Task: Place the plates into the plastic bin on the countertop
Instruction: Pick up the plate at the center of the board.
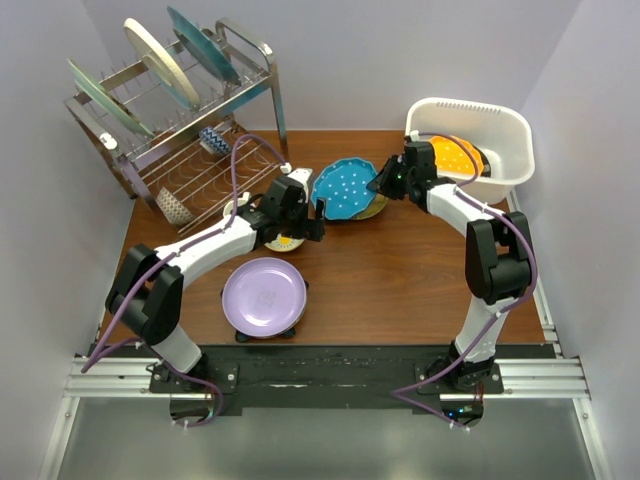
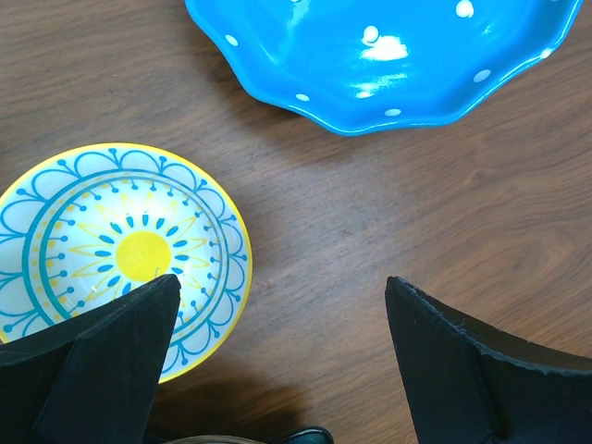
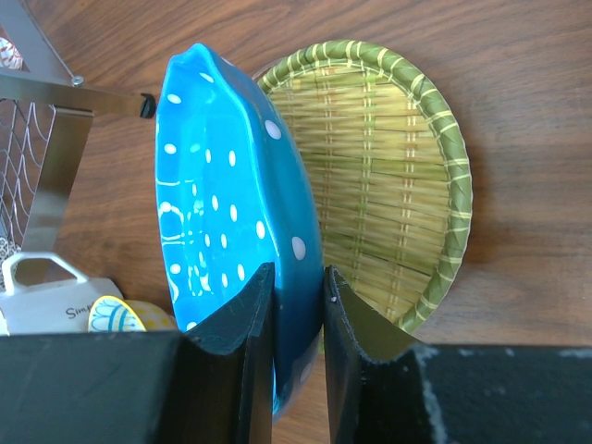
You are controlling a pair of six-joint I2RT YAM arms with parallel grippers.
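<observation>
Since your right hand (image 3: 298, 277) is pinched narrow on the rim of the blue dotted scalloped plate (image 3: 222, 213), one finger on each face, the coming move turns on where the white plastic bin (image 1: 505, 135) lies from that grip. It lies just beside the hand, to its right and a little farther from the arm bases, with the orange dotted plate (image 1: 458, 153) inside it. You hold the blue plate at its bin-side edge, so the rest of it trails to the left, away from the bin. It is tilted up off the green-rimmed woven-pattern plate (image 3: 388, 176), which lies flat under it on the worktop (image 1: 400, 270). As I judge it, you need to lift over the bin's near wall and swing right, keeping the trailing edge clear of that wall. Your left hand (image 2: 282, 291) is spread wide and holds nothing, hovering by the small bowl with a yellow centre (image 2: 120, 245), near the blue plate's other edge; the right arm is much the nearer to the bin
</observation>
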